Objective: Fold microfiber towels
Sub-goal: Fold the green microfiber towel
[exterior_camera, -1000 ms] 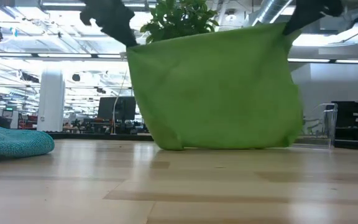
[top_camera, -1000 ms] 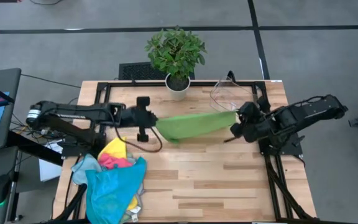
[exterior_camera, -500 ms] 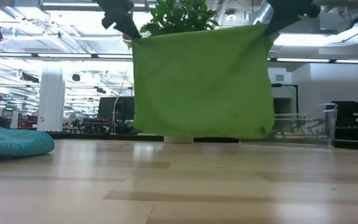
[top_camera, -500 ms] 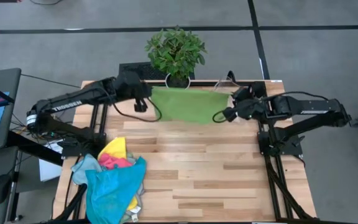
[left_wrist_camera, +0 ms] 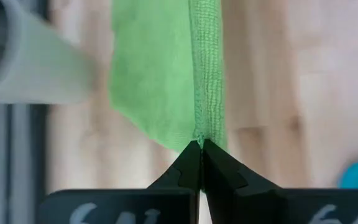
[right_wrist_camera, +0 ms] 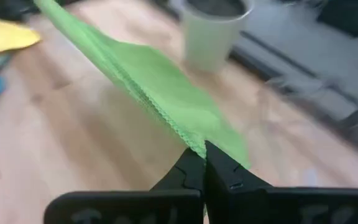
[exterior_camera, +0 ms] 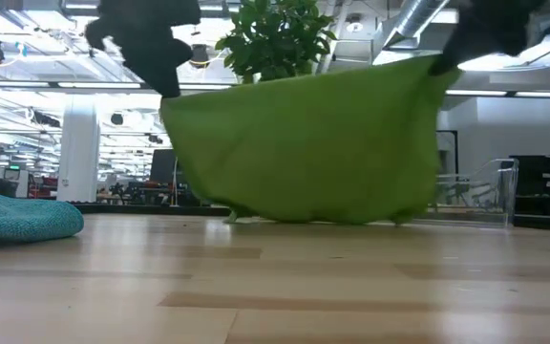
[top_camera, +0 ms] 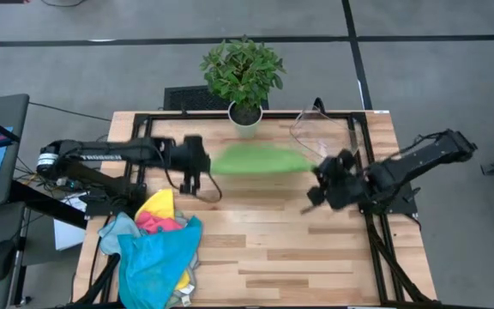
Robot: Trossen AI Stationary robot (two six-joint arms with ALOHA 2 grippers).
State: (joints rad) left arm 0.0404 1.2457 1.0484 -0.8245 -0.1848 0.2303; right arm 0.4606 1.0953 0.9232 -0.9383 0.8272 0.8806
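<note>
Jaws: both pairs pressed together, each clamped on one top corner of the bright green microfiber towel (top_camera: pixel 257 160).
Left gripper (top_camera: pixel 197 163): over the far left part of the table, fingertips pinching the hemmed edge of the green towel, as seen clearly in the left wrist view (left_wrist_camera: pixel 199 149).
Green towel: stretched in the air between both grippers, hanging down as a wide sheet (exterior_camera: pixel 304 148); lower edge touching or nearly touching the wood, cannot tell which.
Right gripper (top_camera: pixel 320 176): over the far right part of the table, closed on the other corner of the same towel (right_wrist_camera: pixel 202 149).
Pile of other towels (top_camera: pixel 157 249): at the near left corner of the table, a heap of blue, pale teal, pink and yellow soft cloths, well apart from the green one.
Light wooden slat table (top_camera: pixel 290 249): bare in the middle and on the right.
Leafy green plant in a white round pot (top_camera: pixel 243 81): at the far edge of the table, just behind the hanging towel.
Clear plastic bin (top_camera: pixel 311 129): at the far right of the table, near the right gripper, beside the pot.
</note>
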